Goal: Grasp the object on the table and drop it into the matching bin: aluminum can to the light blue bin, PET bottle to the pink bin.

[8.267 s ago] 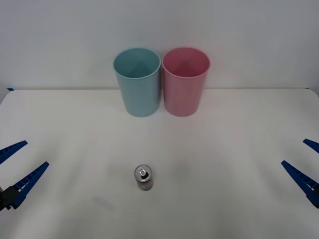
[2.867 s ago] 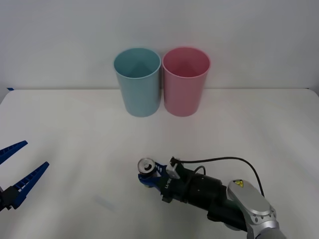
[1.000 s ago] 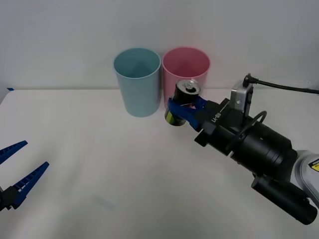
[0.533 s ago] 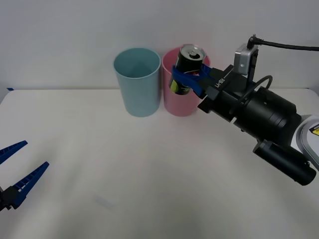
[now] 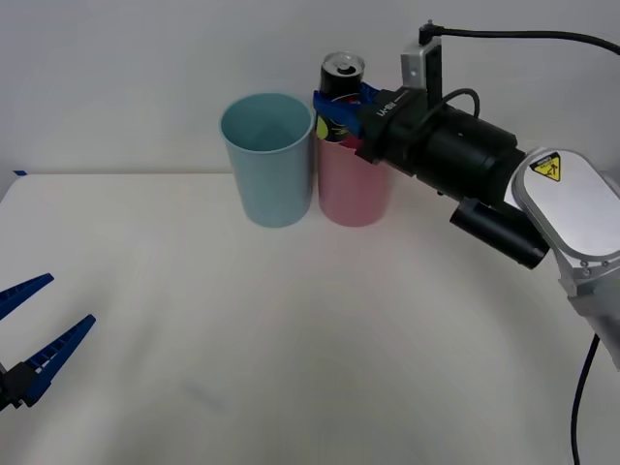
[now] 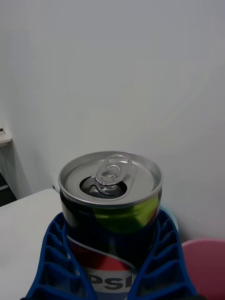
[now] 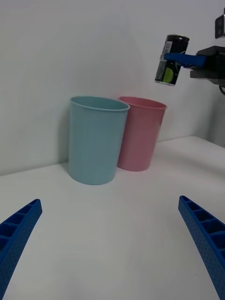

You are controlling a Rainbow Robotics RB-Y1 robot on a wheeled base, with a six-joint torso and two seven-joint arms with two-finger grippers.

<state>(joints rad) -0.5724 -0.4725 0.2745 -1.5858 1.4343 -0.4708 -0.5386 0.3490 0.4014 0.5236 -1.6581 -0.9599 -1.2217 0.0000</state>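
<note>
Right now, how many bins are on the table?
2. The light blue bin stands at the table's far edge; the pink bin stands beside it on the robot's right, under the aluminum can held by the right gripper. None looks hidden.

From above the arms we look forward and down across the broad white table (image 5: pixel 291 329) to the wall. Our left wrist camera sits low, facing the tall pale blue plastic bin (image 7: pixel 97 139) and its pink twin (image 7: pixel 140 133), shared with the front view; our right wrist camera looks close over the silver-topped dark can (image 6: pixel 110 206)
</note>
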